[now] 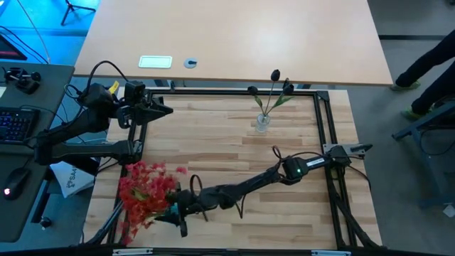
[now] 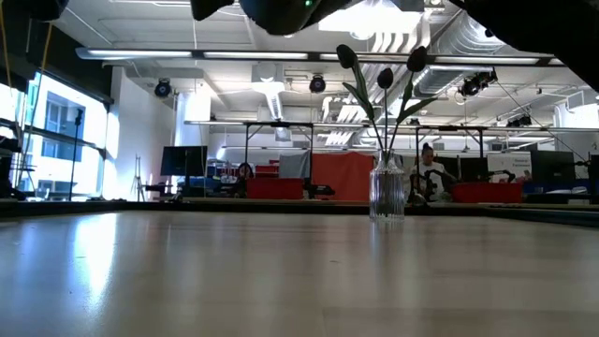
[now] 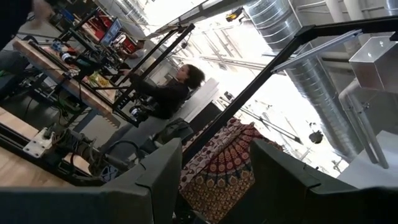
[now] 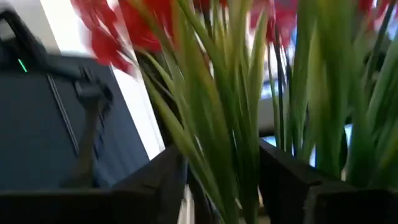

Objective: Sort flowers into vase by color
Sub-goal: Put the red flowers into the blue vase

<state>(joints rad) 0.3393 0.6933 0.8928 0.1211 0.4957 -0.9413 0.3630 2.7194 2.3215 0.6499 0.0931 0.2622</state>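
At table's 7 o'clock, high view: right gripper point(image 1: 178, 213) reaches into red flowers point(image 1: 146, 188); vase point(image 1: 263, 122) with dark-bud sprigs at 1 o'clock; left gripper point(image 1: 165, 111) at 10 o'clock. Low view: only vase point(image 2: 387, 192), dark-bud sprigs point(image 2: 384, 80). Right wrist view: fingers point(image 4: 289, 177) parted, green stems point(image 4: 239, 124) between, grip seemingly unclosed. Left wrist view: fingers point(image 3: 158, 174) apart, empty.

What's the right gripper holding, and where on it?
Cannot tell a firm hold. The right gripper has green stems of the red flowers between its fingers, low on the stems; closure isn't visible.
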